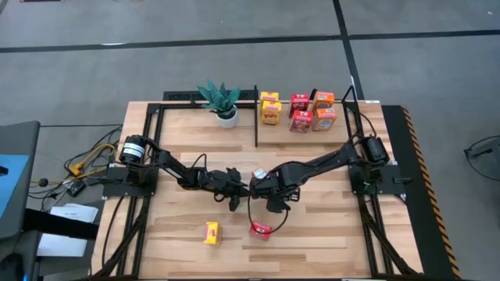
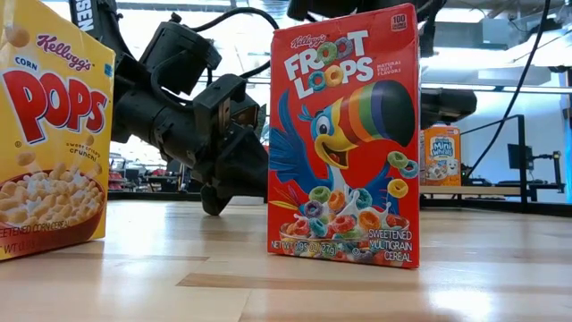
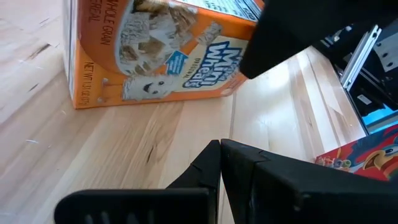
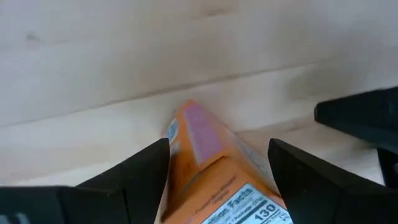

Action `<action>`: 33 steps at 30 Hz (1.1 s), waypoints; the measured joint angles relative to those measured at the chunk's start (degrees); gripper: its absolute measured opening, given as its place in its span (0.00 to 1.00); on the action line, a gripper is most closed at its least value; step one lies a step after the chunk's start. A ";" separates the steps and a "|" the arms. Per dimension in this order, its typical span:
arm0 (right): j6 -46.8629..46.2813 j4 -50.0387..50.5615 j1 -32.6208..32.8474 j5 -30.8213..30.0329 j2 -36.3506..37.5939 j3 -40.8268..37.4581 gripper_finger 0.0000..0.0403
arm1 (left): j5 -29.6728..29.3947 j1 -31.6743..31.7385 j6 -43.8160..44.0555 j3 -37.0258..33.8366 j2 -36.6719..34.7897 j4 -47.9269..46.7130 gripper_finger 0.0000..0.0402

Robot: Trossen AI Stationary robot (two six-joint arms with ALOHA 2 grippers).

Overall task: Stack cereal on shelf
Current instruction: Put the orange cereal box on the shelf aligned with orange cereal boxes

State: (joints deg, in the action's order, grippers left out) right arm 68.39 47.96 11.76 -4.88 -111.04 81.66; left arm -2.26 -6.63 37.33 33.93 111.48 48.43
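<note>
Six small cereal boxes (image 1: 301, 111) already stand on the shelf (image 1: 336, 139), the wood section framed by black posts at about one o'clock on the table in the high view: two yellow ones in a column, then red and orange ones beside them. By that count, well over half the job looks done.

Three boxes are still off the shelf. A yellow Corn Pops box (image 1: 212, 232) stands at about seven o'clock, near the table's front edge. A red Froot Loops box (image 1: 260, 229) stands at six o'clock, well apart from it. An orange Mini-Wheats box (image 4: 211, 168) sits near the table's centre, between the fingers of the right gripper (image 4: 217, 163). Those fingers are spread wide, one on each side of the box; whether they press on it cannot be told, so it is not clearly gripped.

The left gripper (image 3: 221, 163) is fully closed and holds nothing, low over the table just at nine o'clock of the right one.

A potted plant (image 1: 222, 100) stands at twelve o'clock, outside the shelf.
</note>
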 joint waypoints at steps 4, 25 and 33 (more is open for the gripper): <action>-2.10 -1.76 -0.24 0.00 0.00 -0.74 0.72 | 0.33 0.00 1.55 0.02 -0.03 0.41 0.00; -30.62 8.46 -3.80 3.47 7.61 7.22 0.66 | -12.76 5.97 -0.92 -0.26 -4.76 -0.27 0.00; -34.56 8.66 -6.80 3.49 11.62 7.20 0.66 | -4.86 7.90 -2.08 3.70 -0.07 4.45 0.00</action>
State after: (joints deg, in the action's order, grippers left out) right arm 33.83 56.62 4.96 -1.39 -99.42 88.86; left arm -7.13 1.27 35.25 37.64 111.41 52.89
